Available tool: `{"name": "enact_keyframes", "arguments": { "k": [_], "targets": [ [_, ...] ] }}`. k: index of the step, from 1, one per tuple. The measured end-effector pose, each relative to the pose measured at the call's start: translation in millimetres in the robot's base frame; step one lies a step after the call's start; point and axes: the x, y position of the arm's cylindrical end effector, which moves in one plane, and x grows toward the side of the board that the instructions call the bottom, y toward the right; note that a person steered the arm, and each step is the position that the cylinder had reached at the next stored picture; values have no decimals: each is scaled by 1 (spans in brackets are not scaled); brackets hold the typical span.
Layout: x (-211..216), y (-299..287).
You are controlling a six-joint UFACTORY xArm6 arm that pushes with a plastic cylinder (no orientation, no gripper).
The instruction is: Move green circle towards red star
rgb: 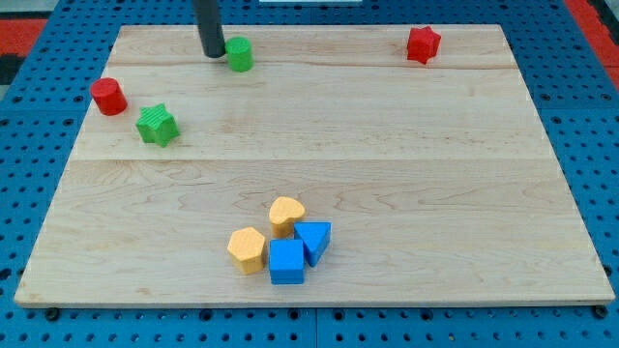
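Most of the travel remains: green circle [239, 54] sits near the view's top, left of centre, well apart from red star [423, 44] at the top right, with bare wooden board [387, 174] between them. My tip [212, 54] rests just beside the circle's left side, seemingly touching; a plain rod, it has nothing to open or close and grips nothing. Judgement: positioned for a rightward push, little progress made. Circle looks like a short, upright green cylinder, undamaged. Other blocks lie clear of the path.
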Motion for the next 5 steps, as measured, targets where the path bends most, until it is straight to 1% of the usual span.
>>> {"name": "enact_keyframes", "arguments": {
  "k": [2,3,4,5],
  "targets": [
    [3,115],
    [8,109],
    [15,84],
    [35,111]
  ]
}}
